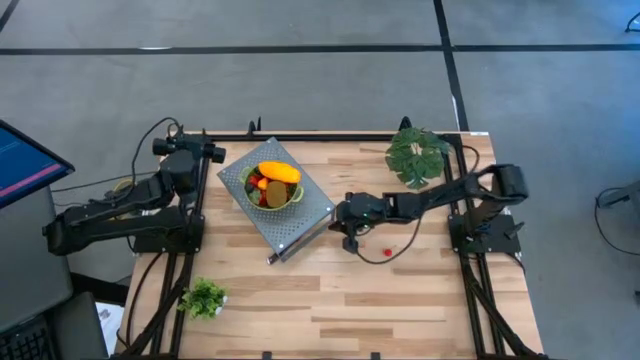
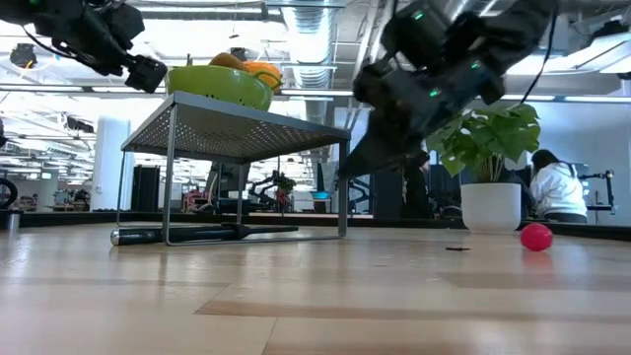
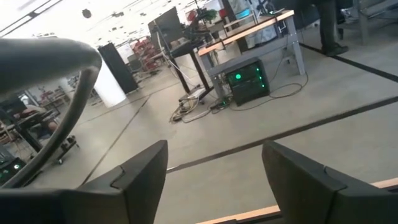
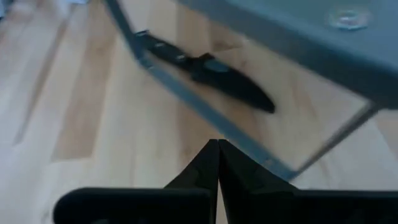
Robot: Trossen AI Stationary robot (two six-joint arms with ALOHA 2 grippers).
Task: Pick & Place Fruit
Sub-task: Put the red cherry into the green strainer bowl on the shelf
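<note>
My right hand [image 1: 349,243], fingers pressed together on nothing, hovers near the red ball [image 1: 388,253] on the tabletop [image 1: 400,300]: probably light, hard, prone to rolling, best pinched across its middle.

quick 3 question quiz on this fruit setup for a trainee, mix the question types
1. True or false: the right gripper holds the small red ball.
2. Where is the green bowl of fruit? A) on the perforated grey metal stand B) on the bare wooden table C) beside the small plant
3. Fill in: the black-handled knife lies ____ the stand.

Key
1. False: its jaws are shut on nothing, and the ball lies on the table.
2. A
3. Under
</note>
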